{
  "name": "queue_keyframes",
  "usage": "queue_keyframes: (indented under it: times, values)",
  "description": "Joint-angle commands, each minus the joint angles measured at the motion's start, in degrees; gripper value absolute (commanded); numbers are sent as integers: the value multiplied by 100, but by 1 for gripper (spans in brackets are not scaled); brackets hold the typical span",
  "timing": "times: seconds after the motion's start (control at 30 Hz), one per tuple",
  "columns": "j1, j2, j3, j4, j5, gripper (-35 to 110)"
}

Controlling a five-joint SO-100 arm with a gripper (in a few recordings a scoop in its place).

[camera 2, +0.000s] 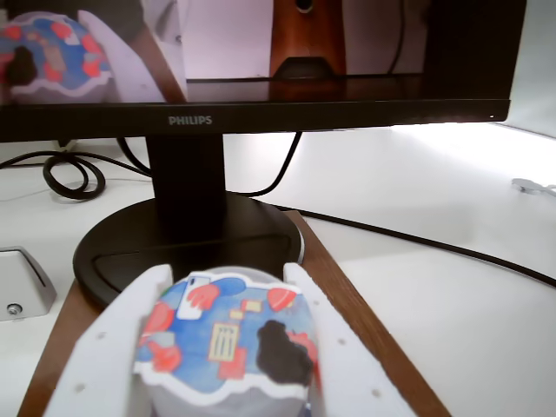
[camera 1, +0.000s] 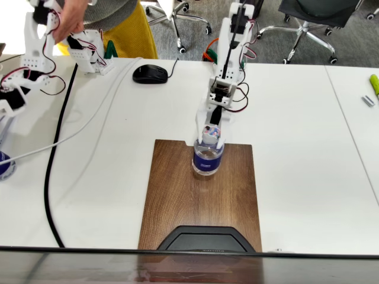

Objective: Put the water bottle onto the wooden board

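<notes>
White table carries the board, above which the bottle is held upright at 12 o'clock — gripper grasping its cap, probably to lower it onto the board.

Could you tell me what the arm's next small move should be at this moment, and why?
Probably keep the end effector closed and lower the bottle onto the board. The water bottle appears to be held upright above the wooden board, well inside its edges, and the wrist view shows the fingers on both sides of the cap, so only lowering and then release seem left.
</notes>
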Motion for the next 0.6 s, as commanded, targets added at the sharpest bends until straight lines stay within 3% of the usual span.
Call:
queue_keyframes:
  times: [0.0,0.57]
  values:
    - [97,-79,-589,-281,114,0]
    - [123,-896,-1028,-457,422,0]
